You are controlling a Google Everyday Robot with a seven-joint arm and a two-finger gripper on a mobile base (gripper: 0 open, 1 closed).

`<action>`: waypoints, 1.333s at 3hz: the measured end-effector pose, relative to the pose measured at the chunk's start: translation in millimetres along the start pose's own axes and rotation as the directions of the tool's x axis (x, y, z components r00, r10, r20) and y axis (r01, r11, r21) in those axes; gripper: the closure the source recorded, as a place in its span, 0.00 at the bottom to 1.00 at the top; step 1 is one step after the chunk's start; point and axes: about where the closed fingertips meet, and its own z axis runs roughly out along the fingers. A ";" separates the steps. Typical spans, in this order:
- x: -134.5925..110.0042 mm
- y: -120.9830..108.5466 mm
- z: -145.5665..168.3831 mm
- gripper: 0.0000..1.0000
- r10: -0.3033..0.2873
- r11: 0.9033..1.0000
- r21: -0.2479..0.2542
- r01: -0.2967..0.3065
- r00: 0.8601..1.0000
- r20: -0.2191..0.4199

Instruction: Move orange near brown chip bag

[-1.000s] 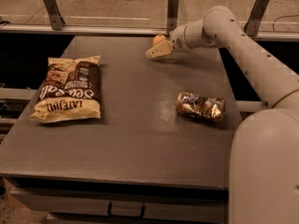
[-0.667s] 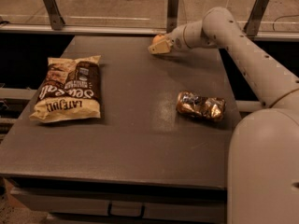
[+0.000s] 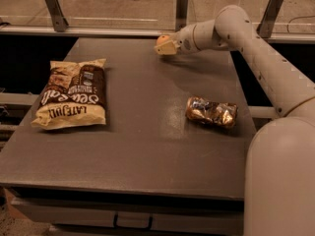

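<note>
Above the far end of the table (image 3: 142, 132), the orange (image 3: 162, 37) tight within the gripper (image 3: 163, 44).

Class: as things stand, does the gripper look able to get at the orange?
Likely yes. The gripper sits at the orange by the table's far edge; nothing shows between them, and the brown chip bag and foil package lie well away.

My one camera sits high over the near side of the table (image 3: 138, 151), probably on a fixed mount apart from my body. It looks forward and down across the top. My body (image 3: 280, 181) crowds the lower right, and my gripper (image 3: 166, 46) shows at the far edge.
</note>
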 end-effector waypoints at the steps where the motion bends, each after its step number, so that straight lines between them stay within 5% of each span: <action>1: -25.6 33.2 -14.2 1.00 -0.077 0.993 -0.091 0.080 0.996 0.042; 3: -22.1 35.2 -10.0 1.00 -0.057 0.993 -0.103 0.060 0.998 0.039; 4: -27.0 80.4 -0.6 1.00 -0.089 0.974 -0.207 0.097 0.995 0.049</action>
